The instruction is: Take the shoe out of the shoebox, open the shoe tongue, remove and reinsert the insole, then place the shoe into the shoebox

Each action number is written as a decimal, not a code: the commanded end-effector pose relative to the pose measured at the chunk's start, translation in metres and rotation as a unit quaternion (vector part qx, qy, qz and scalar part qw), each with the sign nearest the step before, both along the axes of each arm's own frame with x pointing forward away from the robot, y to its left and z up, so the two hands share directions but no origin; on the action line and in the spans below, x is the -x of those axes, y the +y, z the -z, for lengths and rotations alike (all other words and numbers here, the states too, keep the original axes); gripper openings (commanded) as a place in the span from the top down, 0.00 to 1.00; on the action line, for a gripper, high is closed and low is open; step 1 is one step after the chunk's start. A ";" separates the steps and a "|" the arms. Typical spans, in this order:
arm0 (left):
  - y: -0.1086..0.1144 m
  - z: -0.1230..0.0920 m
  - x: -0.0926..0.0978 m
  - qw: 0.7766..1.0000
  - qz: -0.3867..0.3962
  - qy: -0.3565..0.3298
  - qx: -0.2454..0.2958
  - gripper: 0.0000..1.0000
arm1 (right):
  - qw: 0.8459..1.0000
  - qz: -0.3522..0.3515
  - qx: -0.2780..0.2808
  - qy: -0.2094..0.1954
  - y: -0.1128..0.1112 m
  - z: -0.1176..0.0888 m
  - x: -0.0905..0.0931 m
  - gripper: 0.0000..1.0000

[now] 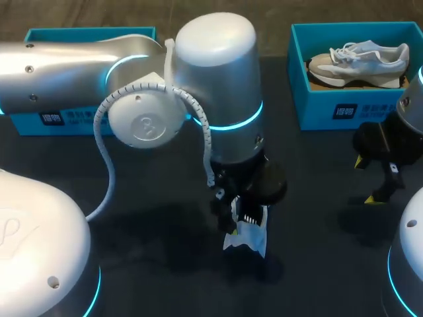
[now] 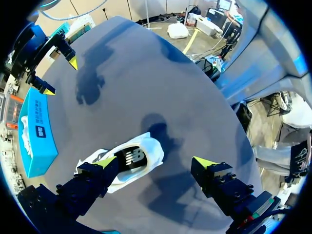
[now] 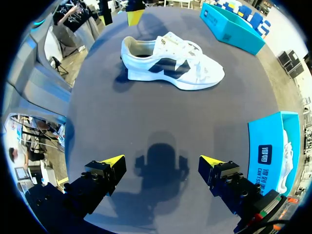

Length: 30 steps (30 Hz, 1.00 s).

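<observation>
A white shoe (image 1: 250, 236) with a dark side logo stands on its sole on the dark table, out of any box. My left gripper (image 1: 239, 218) hangs open right above it; in the left wrist view the shoe (image 2: 130, 162) lies against one finger (image 2: 100, 170), the other finger (image 2: 210, 170) well clear. My right gripper (image 1: 370, 179) is open and empty at the table's right, with the shoe (image 3: 170, 62) some way ahead of it (image 3: 162, 162). A teal shoebox (image 1: 344, 109) at the back right holds a second white and beige shoe (image 1: 360, 58).
Another teal box (image 1: 79, 120) stands at the back left, mostly hidden behind my left arm (image 1: 211, 86). Both boxes (image 3: 233, 25) (image 3: 269, 151) show in the right wrist view. Bare dark table lies between the two grippers and along the front.
</observation>
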<state>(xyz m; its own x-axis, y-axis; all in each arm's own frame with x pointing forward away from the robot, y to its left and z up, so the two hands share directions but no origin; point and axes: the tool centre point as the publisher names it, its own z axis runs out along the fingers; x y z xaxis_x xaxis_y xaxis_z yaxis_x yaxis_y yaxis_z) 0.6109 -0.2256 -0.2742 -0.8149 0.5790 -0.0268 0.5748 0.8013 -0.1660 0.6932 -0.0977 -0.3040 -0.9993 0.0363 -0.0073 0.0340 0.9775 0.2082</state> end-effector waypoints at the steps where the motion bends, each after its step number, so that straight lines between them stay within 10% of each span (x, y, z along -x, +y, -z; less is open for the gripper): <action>1: 0.001 0.000 -0.001 1.000 0.001 0.001 0.000 0.00 | 1.000 0.000 0.002 -0.001 0.001 0.000 0.001 0.00; 16: -0.014 0.021 0.029 0.995 -0.100 -0.014 -0.005 0.00 | 1.000 0.000 0.002 -0.001 0.001 0.000 0.001 0.00; 30: -0.007 0.054 0.005 0.992 -0.125 0.012 -0.013 0.00 | 1.000 0.000 0.002 -0.001 0.001 0.000 0.001 0.00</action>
